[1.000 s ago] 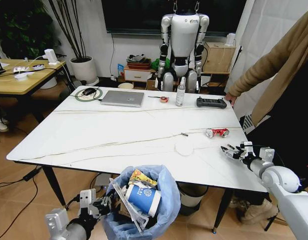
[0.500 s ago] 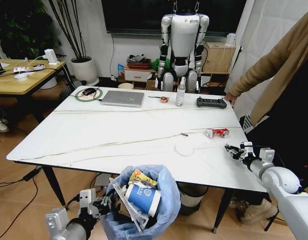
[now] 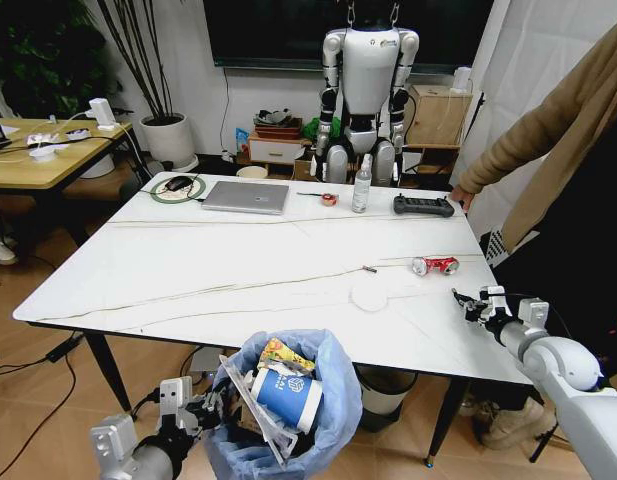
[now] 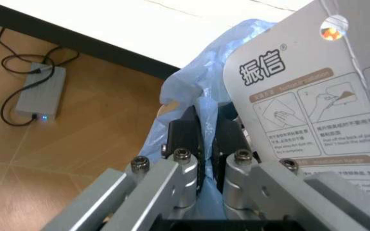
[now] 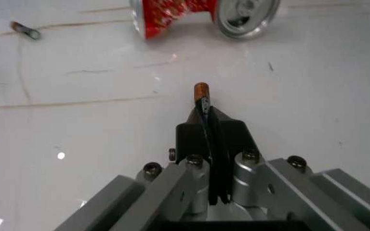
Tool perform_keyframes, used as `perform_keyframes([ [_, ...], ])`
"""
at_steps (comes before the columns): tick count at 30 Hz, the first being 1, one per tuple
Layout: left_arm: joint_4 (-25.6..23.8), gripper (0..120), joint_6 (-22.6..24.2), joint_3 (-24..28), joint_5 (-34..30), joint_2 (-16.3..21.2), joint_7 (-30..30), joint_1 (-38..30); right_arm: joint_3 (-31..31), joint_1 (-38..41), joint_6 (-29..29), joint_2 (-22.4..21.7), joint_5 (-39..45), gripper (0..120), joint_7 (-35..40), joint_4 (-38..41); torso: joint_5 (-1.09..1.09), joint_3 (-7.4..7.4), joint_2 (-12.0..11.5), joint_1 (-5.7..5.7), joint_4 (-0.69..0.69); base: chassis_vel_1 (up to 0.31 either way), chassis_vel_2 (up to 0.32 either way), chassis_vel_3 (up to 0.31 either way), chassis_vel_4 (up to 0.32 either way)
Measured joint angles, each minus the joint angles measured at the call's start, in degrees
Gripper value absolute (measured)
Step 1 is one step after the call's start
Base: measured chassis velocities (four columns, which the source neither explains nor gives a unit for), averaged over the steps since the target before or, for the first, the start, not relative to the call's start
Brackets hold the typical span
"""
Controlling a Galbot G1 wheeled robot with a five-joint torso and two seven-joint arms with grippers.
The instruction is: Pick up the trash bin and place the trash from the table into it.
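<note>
Nearest, below the front edge of the table [image 3: 188, 275]: left gripper [image 4: 205, 129], fingers pinched shut on the blue bag at the rim of the trash bin [image 3: 328, 395], holding it up just off the table's near edge. Inside the bin: a blue paper cup [image 3: 286, 398], a yellow snack wrapper [image 3: 283, 354] and a printed cardboard sheet [image 4: 313, 96] leaning against the liner. On the floor under the table, a grey power adapter [image 4: 38, 94] with its cable.

Further in, over the right near part of the tabletop: right gripper [image 5: 205, 109], fingers closed tight on a small slim brown-tipped bit of litter [image 5: 201, 90] that pokes out past the fingertips, held just above the white surface. A white round patch of glare on the table to its left. Beyond the gripper, a crushed red-silver can [image 5: 204, 14] on its side, well apart from it, and a small dark scrap [image 5: 25, 30] off to one side.

At the far edge: a laptop [image 3: 246, 196], a clear bottle [image 3: 361, 184], a black controller [image 3: 423, 206], and a person's hand [image 3: 460, 199] resting on the table's corner.
</note>
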Motion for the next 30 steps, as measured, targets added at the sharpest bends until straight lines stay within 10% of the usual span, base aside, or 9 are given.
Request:
perform_keyframes([
  [14,-0.18,0,-0.02,-0.17,0.04,-0.04,0.01,0.25,1.64,-9.69,0.25,-3.51,15.16,0,2.65,31.08,-0.07,-0.02,0.0,-0.01,0.0,0.0,0.0,0.0,0.0],
  [30,-0.7,0,-0.05,-0.1,0.14,-0.21,0.06,0.28,-15.54,-11.74,1.51,-6.98,17.15,0,5.64,48.72,-0.06,-0.02,0.0,-0.01,0.01,0.0,0.0,0.0,0.0],
])
